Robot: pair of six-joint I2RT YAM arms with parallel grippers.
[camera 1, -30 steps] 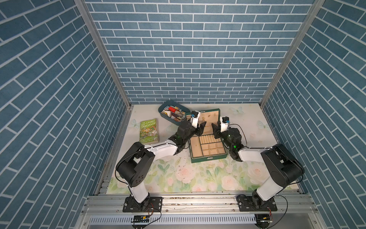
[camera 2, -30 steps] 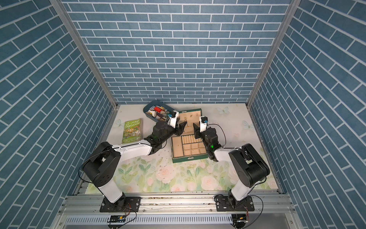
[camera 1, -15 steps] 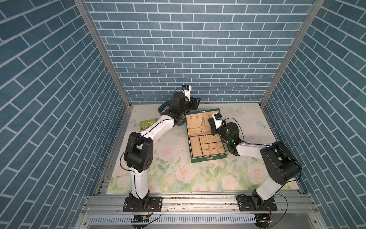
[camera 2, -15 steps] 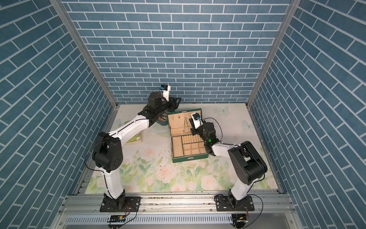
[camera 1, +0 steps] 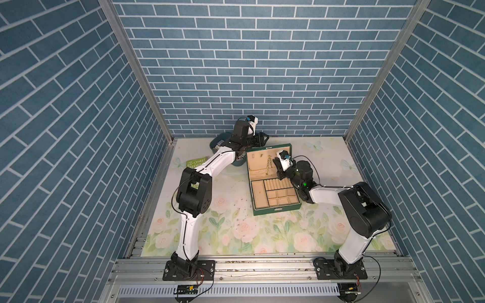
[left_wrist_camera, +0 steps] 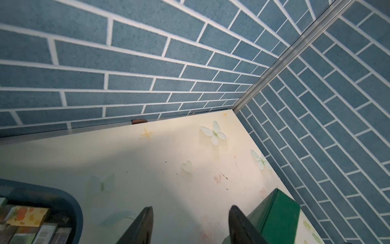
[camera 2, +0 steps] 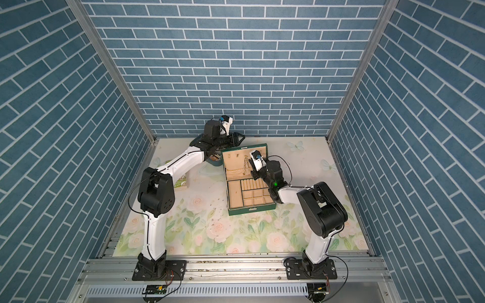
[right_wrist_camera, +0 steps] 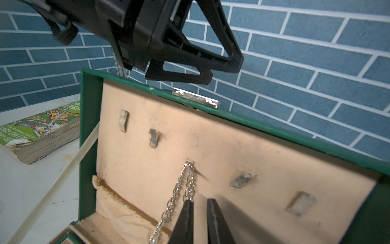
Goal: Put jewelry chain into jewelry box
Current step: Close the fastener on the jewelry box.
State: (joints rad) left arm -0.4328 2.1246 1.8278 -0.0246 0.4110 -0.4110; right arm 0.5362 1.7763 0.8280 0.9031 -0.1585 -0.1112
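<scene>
As the lid of the jewelry box [camera 1: 277, 209] stands raised towards the back wall, the beige lining of both halves is visible in both top views.

- Jewelry chain [right_wrist_camera: 177, 190]: hangs in two strands from a hook in the lid lining and runs down towards the gathered pocket at the lid's base. Its lower end leaves the right wrist view, so I cannot tell where it finishes. In a top view it shows as a thin pale line on the inside of the lid [camera 1: 268, 164].
- Right gripper [right_wrist_camera: 199, 200]: points at the lid lining, just beside the chain. The fingers are nearly together with a thin gap, and only lining shows in that gap. One fingertip [right_wrist_camera: 187, 203] meets the nearer strand (touching or just in front of it, I cannot tell). It has no grip on anything.
- Left gripper [left_wrist_camera: 191, 209]: hovers above the lid's top edge at the back of the table [left_wrist_camera: 168, 158]. The fingers are well apart with nothing between them.
- Other hooks [right_wrist_camera: 153, 137] in the lid are bare.
- The blue-grey tub [left_wrist_camera: 69, 200] of small items lies under the left arm. A green paperback [right_wrist_camera: 42, 126] lies on the table beside the box.
</scene>
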